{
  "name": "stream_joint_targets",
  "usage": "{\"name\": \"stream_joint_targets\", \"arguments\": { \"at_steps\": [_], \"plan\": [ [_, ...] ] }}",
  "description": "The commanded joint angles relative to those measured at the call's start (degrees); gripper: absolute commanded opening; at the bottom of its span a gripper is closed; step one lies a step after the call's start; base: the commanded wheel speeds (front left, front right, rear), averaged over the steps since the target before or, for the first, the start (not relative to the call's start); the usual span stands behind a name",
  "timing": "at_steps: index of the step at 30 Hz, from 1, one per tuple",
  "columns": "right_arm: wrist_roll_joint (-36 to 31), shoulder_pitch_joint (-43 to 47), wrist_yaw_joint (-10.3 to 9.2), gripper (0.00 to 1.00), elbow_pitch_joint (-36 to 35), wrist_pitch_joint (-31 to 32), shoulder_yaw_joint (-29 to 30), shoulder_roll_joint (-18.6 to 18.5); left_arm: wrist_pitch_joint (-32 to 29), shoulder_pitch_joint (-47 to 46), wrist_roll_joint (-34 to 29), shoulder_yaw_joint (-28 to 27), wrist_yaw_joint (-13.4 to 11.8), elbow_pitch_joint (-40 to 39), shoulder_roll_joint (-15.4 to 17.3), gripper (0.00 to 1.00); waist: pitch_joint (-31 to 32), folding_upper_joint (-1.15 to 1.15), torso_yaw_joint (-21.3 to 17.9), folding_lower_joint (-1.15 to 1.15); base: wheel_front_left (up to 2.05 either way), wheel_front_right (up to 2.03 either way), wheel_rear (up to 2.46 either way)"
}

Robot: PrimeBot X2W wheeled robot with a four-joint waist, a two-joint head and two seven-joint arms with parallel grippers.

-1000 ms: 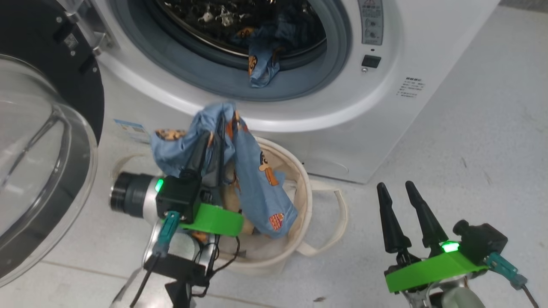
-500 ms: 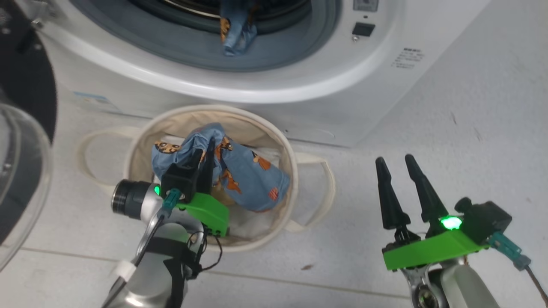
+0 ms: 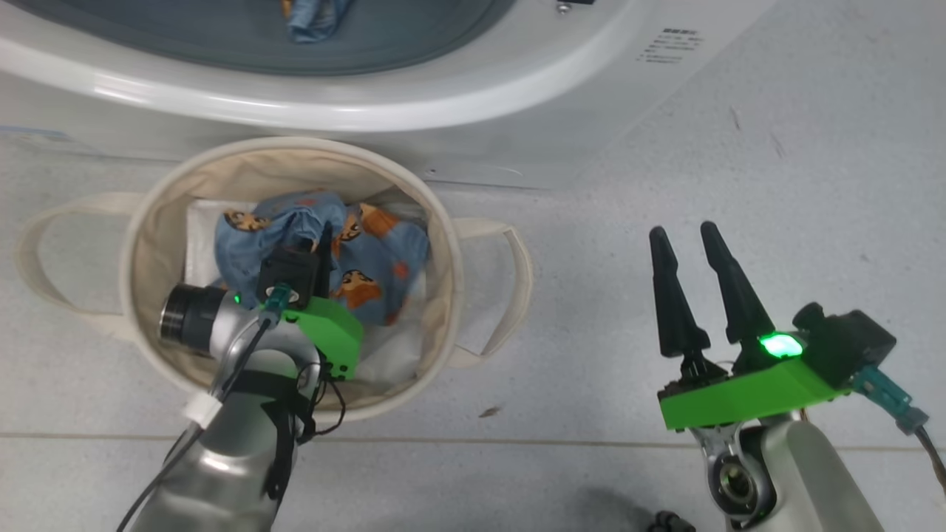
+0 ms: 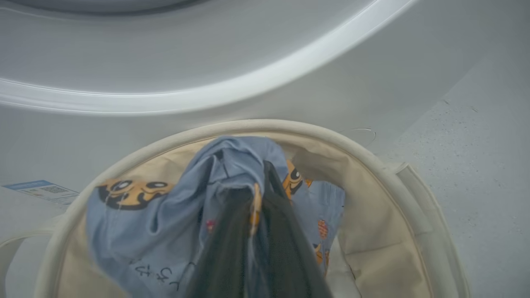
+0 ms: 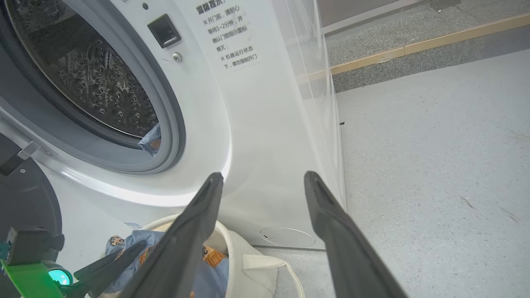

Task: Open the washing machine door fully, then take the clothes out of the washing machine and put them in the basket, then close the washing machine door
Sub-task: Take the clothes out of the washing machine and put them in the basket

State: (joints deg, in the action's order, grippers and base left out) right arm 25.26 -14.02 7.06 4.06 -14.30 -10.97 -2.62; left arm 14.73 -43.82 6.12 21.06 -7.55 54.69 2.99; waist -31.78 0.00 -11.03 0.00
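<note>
- Two grippers. The left gripper, centre-left of the head view, reaches down into the basket. Its dark fingers are pinched together on a light blue garment printed with orange cartoon animals.
- The right gripper, lower right of the head view, has its fingers spread wide over bare floor. Nothing is between them, and it is well apart from the basket.
- Basket: round cream canvas with a looped handle at each side. It stands on the floor just in front of the washing machine, below the round opening.
- Light blue garment: bunched inside the basket and draped around the left fingers, over a white sheet at the bottom.
- In the way: the left arm's green mount and silver forearm cover the near part of the basket.
- Second garment, same print, at the top edge of the head view, hangs out over the grey door seal.
- Washing machine door: black rim at the lower left of the right wrist view, swung clear of the opening.
- Also: a printed label on the machine front, a blue sticker at the left edge of the left wrist view, and a dark speck on the floor near the basket.
</note>
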Motion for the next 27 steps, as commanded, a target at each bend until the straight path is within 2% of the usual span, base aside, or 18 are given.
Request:
{"name": "stream_joint_targets", "arguments": {
  "at_steps": [1,4,5,6,18,27],
  "plan": [
    [0.30,-0.34,0.43,1.00,-1.98,-0.70,-1.49,-0.26,0.27,-0.75,-0.52,-1.75,-0.37,-0.36,0.92,0.00,-0.45,0.00,-0.38,0.00,0.00,0.00,0.00],
    [0.40,-0.76,0.43,1.00,-2.16,-0.70,-1.31,-0.26,0.27,-1.40,-0.31,-2.29,-0.35,0.05,0.85,0.00,-0.73,0.00,-0.37,0.00,0.00,0.00,0.00],
    [0.36,-0.85,0.43,1.00,-2.19,-0.70,-1.20,-0.26,0.27,-1.42,-0.28,-2.49,-0.35,-0.58,0.84,0.60,-0.76,0.00,-0.28,0.00,0.00,0.00,0.00],
    [0.30,-0.92,0.43,1.00,-2.19,-0.70,-1.09,-0.26,0.27,-1.28,-0.45,-2.59,-0.53,-1.21,0.88,1.00,-0.75,0.00,-0.15,0.00,0.00,0.00,0.00],
    [-0.46,-0.43,0.43,1.00,-1.44,-0.70,0.09,-0.26,0.27,4.27,-0.81,-2.57,0.15,-10.17,0.29,1.00,4.01,0.00,3.81,0.00,0.00,0.00,0.00],
    [-1.21,1.94,0.43,1.00,-0.70,-0.70,0.73,-0.26,0.27,11.87,0.37,-1.92,0.16,-24.32,-0.07,1.00,11.35,0.00,7.42,0.00,0.00,0.00,0.00]
  ]
}}
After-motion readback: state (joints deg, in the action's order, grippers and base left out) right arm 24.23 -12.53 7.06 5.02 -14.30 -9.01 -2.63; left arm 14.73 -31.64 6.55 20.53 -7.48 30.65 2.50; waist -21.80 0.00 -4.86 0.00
